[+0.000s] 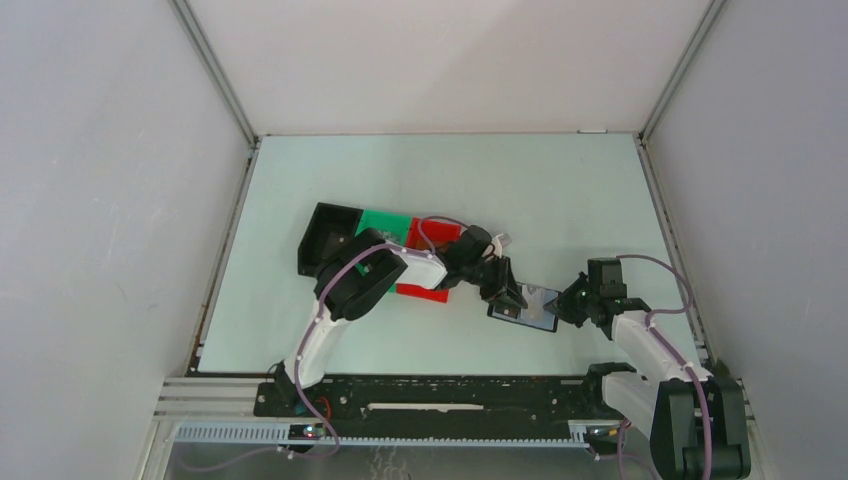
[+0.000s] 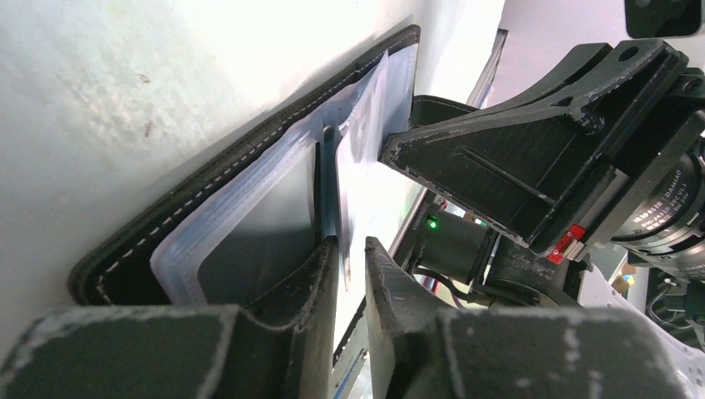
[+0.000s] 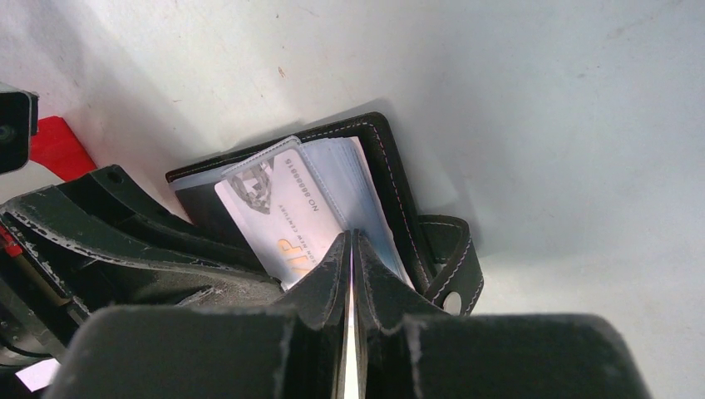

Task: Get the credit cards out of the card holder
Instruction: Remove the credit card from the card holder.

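The card holder (image 1: 510,313), a small black wallet, lies open on the table between my two grippers. The right wrist view shows its stitched rim (image 3: 391,183), strap and clear sleeves. A pale credit card (image 3: 283,208), printed with a number, sticks partly out of a sleeve. My right gripper (image 3: 350,235) is shut at the clear sleeves' edge, beside that card. My left gripper (image 2: 351,243) is at the card holder's (image 2: 208,199) other end. Its fingers are a narrow gap apart, with a thin sleeve edge between them. In the top view my left gripper (image 1: 503,293) and right gripper (image 1: 565,305) face each other.
A black bin (image 1: 328,238), a green bin (image 1: 385,222) and a red bin (image 1: 432,236) stand in a row behind the left arm. White enclosure walls rise at the left, right and back of the table.
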Motion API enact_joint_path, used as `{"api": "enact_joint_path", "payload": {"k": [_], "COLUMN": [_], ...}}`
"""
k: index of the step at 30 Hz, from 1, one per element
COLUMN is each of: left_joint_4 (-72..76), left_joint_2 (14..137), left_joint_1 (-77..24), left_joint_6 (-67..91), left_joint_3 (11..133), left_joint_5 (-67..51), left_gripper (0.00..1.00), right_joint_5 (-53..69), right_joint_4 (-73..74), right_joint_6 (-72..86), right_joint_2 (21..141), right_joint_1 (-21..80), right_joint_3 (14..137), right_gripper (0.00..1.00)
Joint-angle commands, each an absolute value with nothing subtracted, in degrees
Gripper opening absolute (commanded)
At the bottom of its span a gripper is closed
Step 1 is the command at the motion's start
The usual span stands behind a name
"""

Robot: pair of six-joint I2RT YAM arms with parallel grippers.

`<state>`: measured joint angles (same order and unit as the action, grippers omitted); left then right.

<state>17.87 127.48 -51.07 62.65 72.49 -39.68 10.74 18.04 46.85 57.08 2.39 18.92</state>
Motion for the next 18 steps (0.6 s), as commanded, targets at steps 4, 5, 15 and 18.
{"api": "enact_joint_path", "payload": {"k": [4,5,15,18], "left_joint_4": [20.3,20.4,20.8,19.2], "left_joint_2": [124.2,124.2,124.3,124.3], "left_joint_1": [-50.3,-50.3,-50.2,-50.2], "left_joint_6": [63.6,63.7,63.9,62.9], "left_joint_3": [70.7,70.6,70.7,71.1], "left_joint_5": [-39.8,-39.8,-40.1,-40.1], "left_gripper": [0.19,0.19,0.0,0.0], "right_joint_5": [7.1,7.1,7.7,8.2], "right_joint_4": [20.5,20.5,21.9,23.9], "right_joint_6": [46.8,46.7,46.1,45.5], "right_joint_2": [58.4,58.4,57.9,53.8], "right_joint_1": [2.7,2.7,2.8,2.9], "right_joint_3": [18.4,18.4,19.3,20.6], "right_gripper": [0.11,0.11,0.11,0.12]}}
